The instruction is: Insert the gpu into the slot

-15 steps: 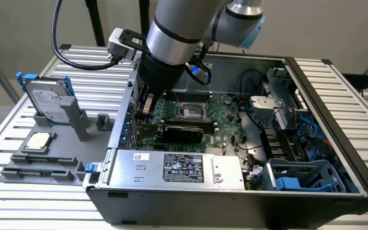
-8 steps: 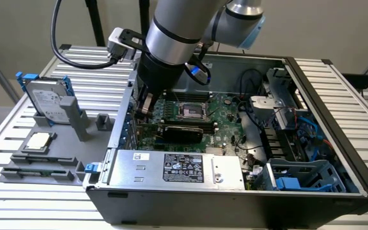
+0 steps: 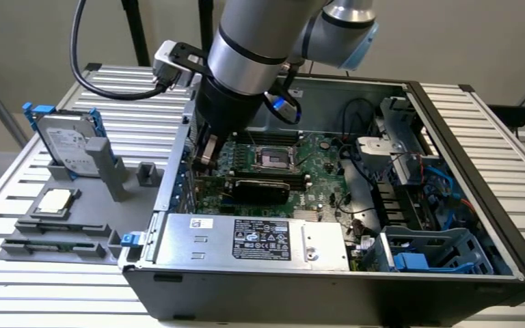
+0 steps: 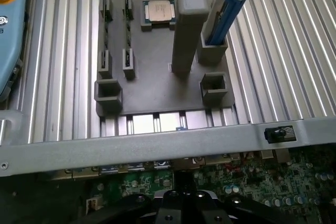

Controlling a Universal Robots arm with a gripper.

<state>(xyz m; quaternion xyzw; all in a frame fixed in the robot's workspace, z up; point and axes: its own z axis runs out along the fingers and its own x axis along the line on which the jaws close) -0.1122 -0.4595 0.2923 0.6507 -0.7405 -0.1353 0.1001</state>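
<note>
Black and glossy, the flat gpu [image 3: 260,186] lies along the green motherboard [image 3: 322,160] in my exterior view, beside the square silver CPU socket [image 3: 273,156], inside the open steel case [image 3: 445,225]. Whether it sits in its connector I cannot tell. My gripper [image 3: 206,156] hangs at the gpu's end; it is shut, holding nothing. Wrist view: grey ribbed fixture plate [image 4: 152,93] on the grooved aluminium worktop [image 4: 294,61].
</note>
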